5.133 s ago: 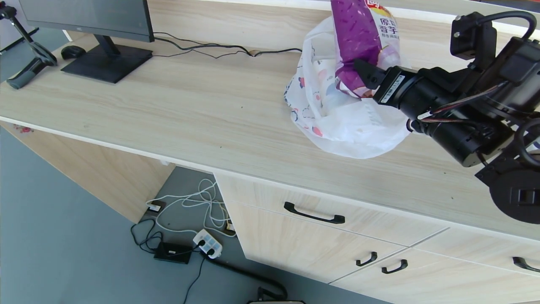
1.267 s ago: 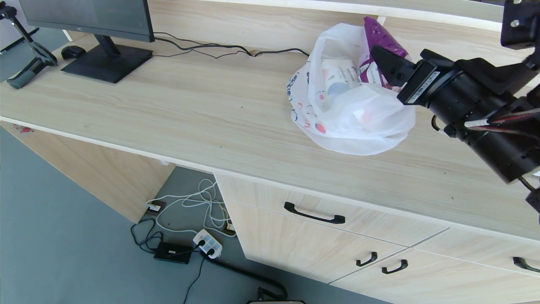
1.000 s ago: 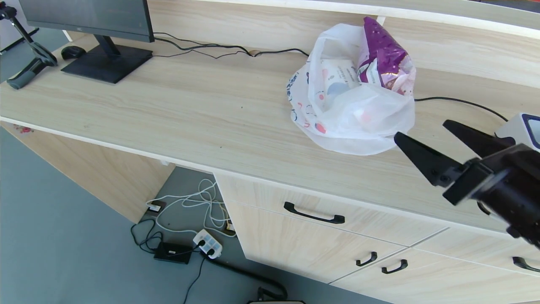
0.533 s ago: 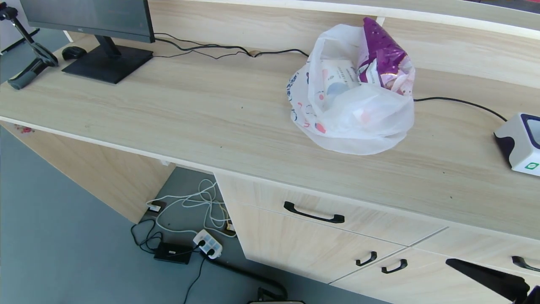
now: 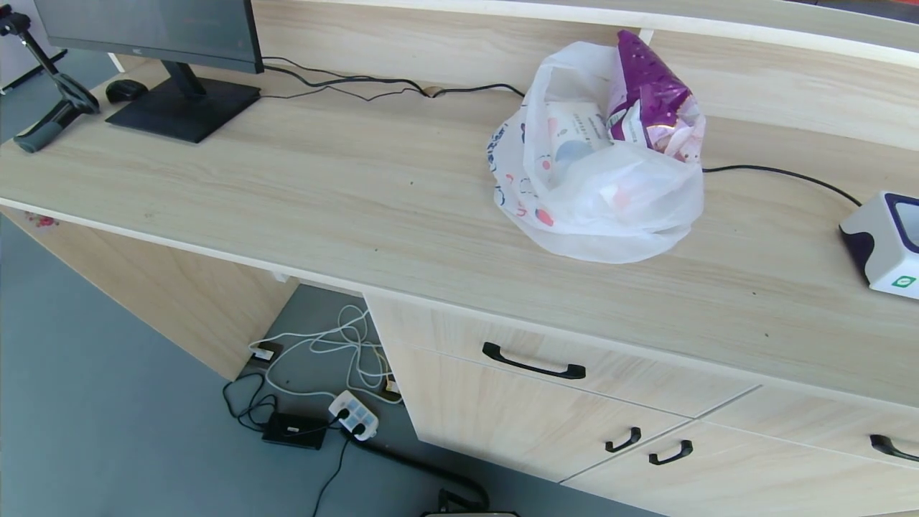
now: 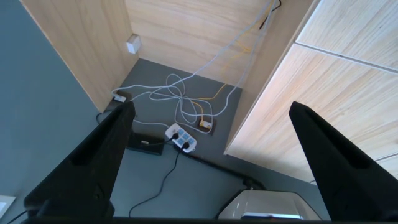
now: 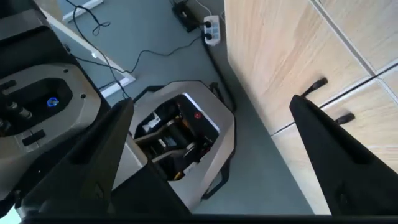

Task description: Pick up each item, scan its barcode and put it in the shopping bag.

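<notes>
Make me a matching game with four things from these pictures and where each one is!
Things:
1. purple snack bag
2. monitor
3. scanner
4. power strip

Places:
A. on the floor under the counter
B. at the counter's right end
C. sticking out of the white shopping bag
D. at the counter's left end

Pairs: 1-C, 2-D, 3-B, 4-A
</notes>
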